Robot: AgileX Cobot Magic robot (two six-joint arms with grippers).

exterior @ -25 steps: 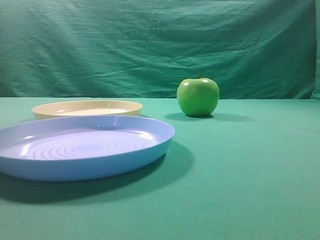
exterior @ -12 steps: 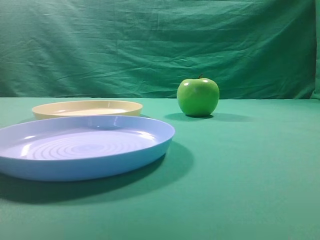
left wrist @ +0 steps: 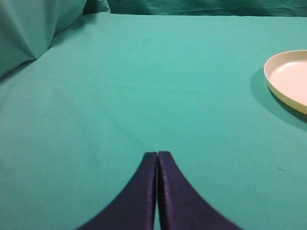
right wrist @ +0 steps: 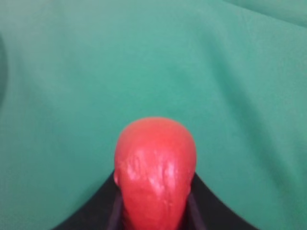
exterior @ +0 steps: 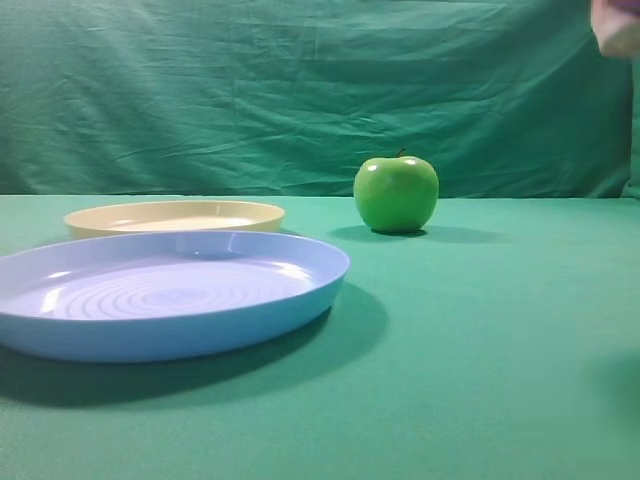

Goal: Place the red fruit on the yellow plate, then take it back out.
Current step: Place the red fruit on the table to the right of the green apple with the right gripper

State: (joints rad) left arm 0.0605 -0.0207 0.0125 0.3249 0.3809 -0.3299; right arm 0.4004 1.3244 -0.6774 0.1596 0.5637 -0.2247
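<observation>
- Right gripper [right wrist: 154, 211]: jaws clamped on the red fruit [right wrist: 155, 167], held above the green cloth [right wrist: 72, 72].
- Exterior view: fruit's pale base just visible at 1 o'clock, top corner.
- Left gripper [left wrist: 157, 163]: fingers pressed together, empty.
- Yellow plate [exterior: 175, 217] bare, behind the blue plate [exterior: 170, 295]; green apple [exterior: 396, 193] to the yellow plate's 3 o'clock.

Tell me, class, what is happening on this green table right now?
The right gripper holds the red fruit in the air above the green cloth; its pale underside shows at the top right corner of the exterior view. The left gripper is shut on nothing, low over bare cloth, with the yellow plate off to its right. That plate has nothing on it yet. The blue plate and green apple sit untouched.
</observation>
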